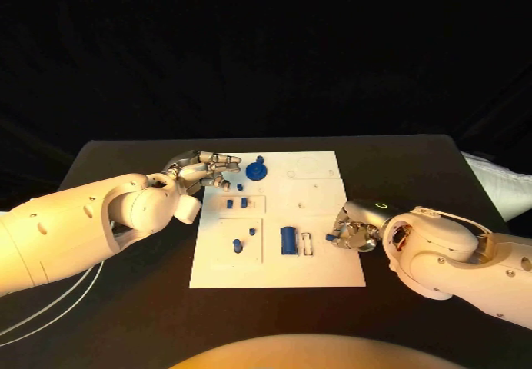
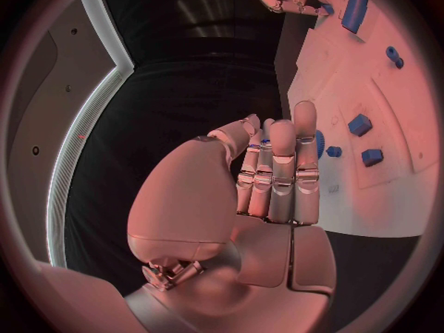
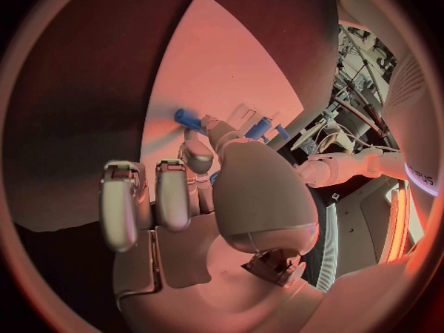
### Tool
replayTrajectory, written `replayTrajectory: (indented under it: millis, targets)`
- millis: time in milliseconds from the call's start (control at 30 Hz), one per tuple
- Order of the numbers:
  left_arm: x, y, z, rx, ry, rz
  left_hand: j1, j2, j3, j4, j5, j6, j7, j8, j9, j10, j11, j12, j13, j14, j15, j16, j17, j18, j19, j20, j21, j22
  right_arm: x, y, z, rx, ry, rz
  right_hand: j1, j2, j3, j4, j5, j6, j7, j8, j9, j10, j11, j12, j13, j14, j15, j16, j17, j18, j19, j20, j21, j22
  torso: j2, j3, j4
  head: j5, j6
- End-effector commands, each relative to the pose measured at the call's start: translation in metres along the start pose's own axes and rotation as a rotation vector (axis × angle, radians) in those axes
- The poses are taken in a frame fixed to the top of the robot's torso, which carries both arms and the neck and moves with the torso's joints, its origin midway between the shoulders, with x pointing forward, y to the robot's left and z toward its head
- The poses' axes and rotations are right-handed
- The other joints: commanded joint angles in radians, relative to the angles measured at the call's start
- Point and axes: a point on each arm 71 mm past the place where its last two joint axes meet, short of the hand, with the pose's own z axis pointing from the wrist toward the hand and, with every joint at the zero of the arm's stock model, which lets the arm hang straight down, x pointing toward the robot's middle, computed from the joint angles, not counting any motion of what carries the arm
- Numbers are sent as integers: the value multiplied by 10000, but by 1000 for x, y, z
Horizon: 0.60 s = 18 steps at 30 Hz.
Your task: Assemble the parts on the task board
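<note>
Both hands are at the white task board point(image 1: 321, 273), getting ready to put blue parts in place.

The left hand point(image 1: 205, 171) sits at the board's 10 o'clock corner, its fingers point(image 2: 282, 170) straight and close together, right beside a round blue part point(image 1: 258, 168). I cannot tell if it holds anything; a bit of blue peeks out behind the fingertips. The right hand point(image 1: 353, 233) is at the board's 4 o'clock edge, curled in. A small blue piece point(image 3: 188, 116) shows by its fingertips, so I think it is pinching it, but the palm hides the grip. A long blue block point(image 1: 288, 241) lies just beside that hand, toward the board's 6 o'clock. Two small blue parts point(image 1: 236, 204) sit in a slot near the left edge. I think the job is still near its start. Next, the right hand needs to line its piece up with a slot and press it in gently.
</note>
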Motion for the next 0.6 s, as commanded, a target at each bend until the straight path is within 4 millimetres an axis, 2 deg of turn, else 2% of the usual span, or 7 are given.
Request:
replayTrajectory:
  millis: [33, 133, 300, 400, 600]
  targets:
    - [2, -1, 0, 139, 197, -4, 32, 31, -20, -65, 56, -83, 6, 43, -15, -69, -26, 54, 9, -66, -9, -46, -9, 187, -9, 41, -53, -15, 2, 0, -2, 107, -104, 1518, -270, -99, 68, 181, -30, 61, -16, -20, 32, 90, -7, 43, 26, 663, -3, 67, 224, -191, 295, -19, 67, 1319, 0, 2, 5, 6, -9]
    - [2, -1, 0, 139, 201, -5, 32, 31, -20, -65, 56, -83, 6, 43, -15, -69, -26, 54, 9, -66, -9, -46, -9, 187, -9, 41, -53, -15, 0, 1, -3, 85, -192, 2019, -389, -194, 202, 244, 81, 77, -24, -27, 37, 97, -16, 48, 38, 662, -10, 67, 222, -190, 298, -30, 68, 1322, 0, 4, -7, 22, -18]
    - [3, -1, 0, 127, 211, -6, 47, 35, -13, -81, 58, -85, 7, 48, -15, -75, -26, 64, 12, -71, -10, -46, -13, 189, -9, 41, -57, -16, -2, 1, -2, 212, 53, 3215, -644, -486, 463, 313, 1004, 97, -13, -45, 61, 123, -10, 97, 97, 660, -12, 68, 222, -189, 295, -42, 62, 1316, 3, -5, 1, -29, -11]
    - [3, -1, 0, 126, 207, -6, 47, 35, -13, -81, 58, -85, 7, 48, -15, -75, -26, 64, 12, -71, -10, -46, -13, 189, -9, 41, -57, -16, -1, 2, -1, 246, 327, 3533, -733, -525, 471, 348, 1134, 104, -8, -46, 69, 127, -5, 94, 100, 660, -8, 71, 227, -188, 295, -40, 60, 1314, -4, 5, -8, -14, -10]
    - [3, -1, 1, 125, 221, -8, 47, 35, -13, -81, 58, -85, 7, 48, -15, -75, -26, 64, 12, -71, -10, -46, -13, 189, -9, 41, -57, -16, 3, 8, 2, 206, 922, 3689, -840, -542, 454, 391, 1211, 193, -37, -5, 99, 187, -22, 170, 155, 664, -19, 88, 250, -193, 310, -42, 73, 1338, -6, -3, -15, -39, 8]
